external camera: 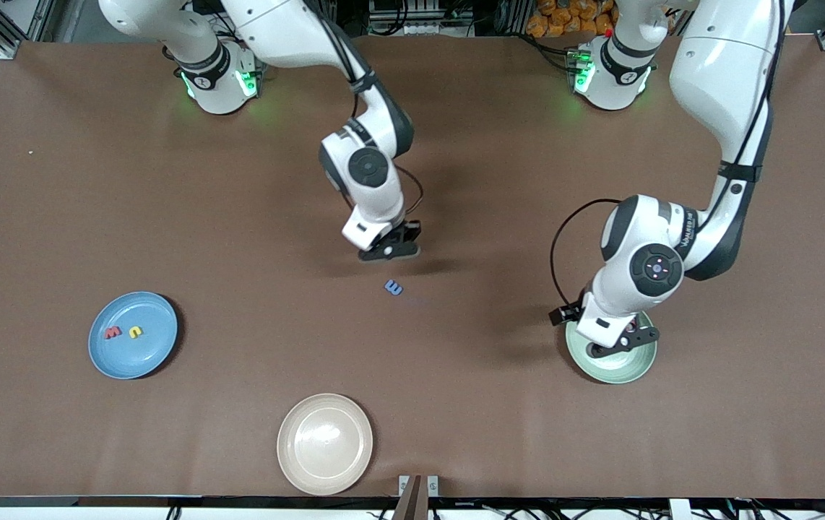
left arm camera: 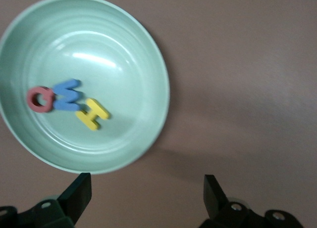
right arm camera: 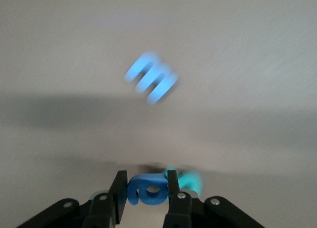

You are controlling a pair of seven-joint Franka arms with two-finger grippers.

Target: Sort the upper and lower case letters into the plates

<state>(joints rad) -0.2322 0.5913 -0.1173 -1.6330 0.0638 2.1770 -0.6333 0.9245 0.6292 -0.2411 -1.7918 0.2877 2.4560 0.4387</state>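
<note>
- A small blue letter (right arm camera: 147, 190) is pinched between the fingers of the right hand (external camera: 391, 249), low over the middle of the tabletop (external camera: 239, 217); a teal piece (right arm camera: 188, 180) lies just beside it, touching or not cannot be told.
- Near that hand, toward the front camera, a blue letter m (external camera: 393, 287) lies on the tabletop.
- The left hand (external camera: 618, 343) is held spread and empty over the mint green plate (external camera: 640, 368).
- In that plate a red letter (left arm camera: 39, 99), a blue letter M (left arm camera: 68, 94) and a yellow H (left arm camera: 92, 114) lie close together.
- Well apart from both hands, a blue plate (external camera: 156, 325) holds a red letter (external camera: 113, 332) and a yellow letter (external camera: 136, 331); a cream plate (external camera: 324, 443) sits nearest the camera.
</note>
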